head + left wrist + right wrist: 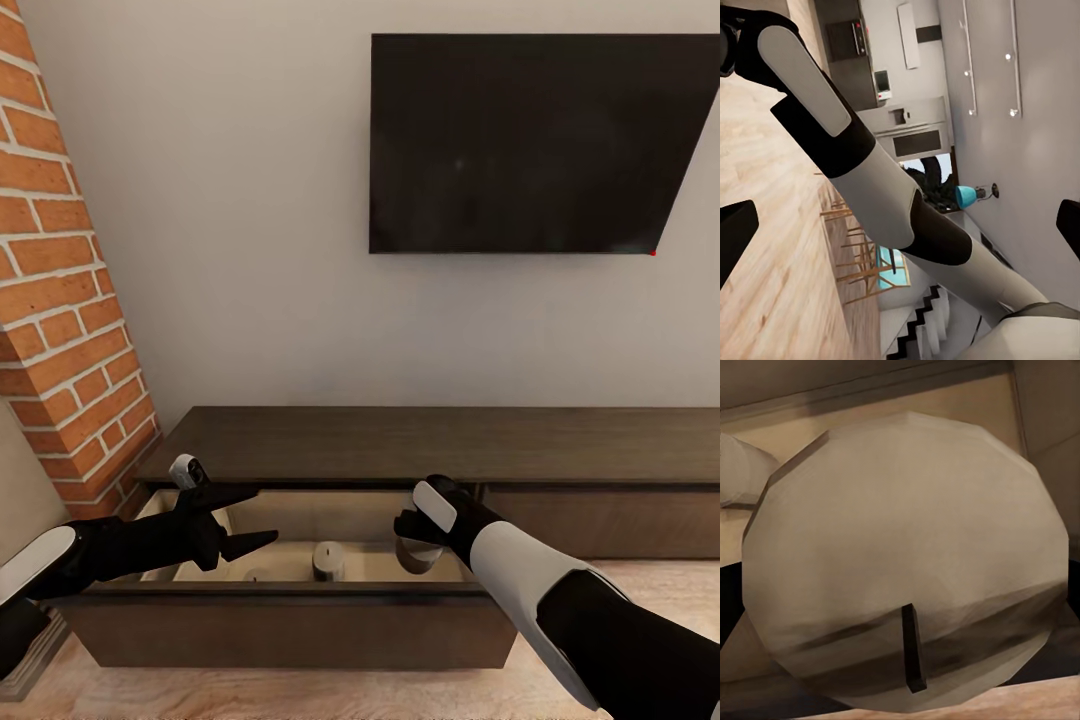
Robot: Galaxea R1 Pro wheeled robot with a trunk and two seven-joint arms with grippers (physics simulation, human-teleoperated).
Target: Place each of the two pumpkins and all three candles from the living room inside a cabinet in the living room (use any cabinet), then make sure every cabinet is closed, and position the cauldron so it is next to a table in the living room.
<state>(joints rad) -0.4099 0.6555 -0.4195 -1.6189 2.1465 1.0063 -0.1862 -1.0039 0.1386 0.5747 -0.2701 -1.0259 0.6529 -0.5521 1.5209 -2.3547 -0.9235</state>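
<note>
Far left: brick pillar point(60, 300) close against the end of the cabinet point(450, 440), so little room for an elbow swing on that side. Next, left gripper point(255, 518) released, fingers spread wide with nothing between them, hanging over the left part of the pulled-out drawer point(300, 592); best kept high and still, or drawn back toward the body, to leave the middle free. Centre of the drawer: one pale candle point(326, 560) standing upright on the drawer floor, well apart from the walls. Just right of it, right gripper point(420, 540) apparently clenched on a second candle point(907, 555), low over the right end of the drawer; up close, wick on top and flat face square to the wrist camera, hence roughly upright. Judged step: setting this one down. Lower straight until the base meets the drawer floor, then release and lift vertically, no sideways drag, so as not to tip it or knock the neighbour. Watch the drawer's right wall and the overhanging edge of the cabinet's top behind the wrist; clearance looks tight there. Open room lies above and toward the robot, over the drawer's front rim. Further right: closed front panel point(600, 520), nothing to catch on. Later, push the drawer shut from the front rim, squarely.
</note>
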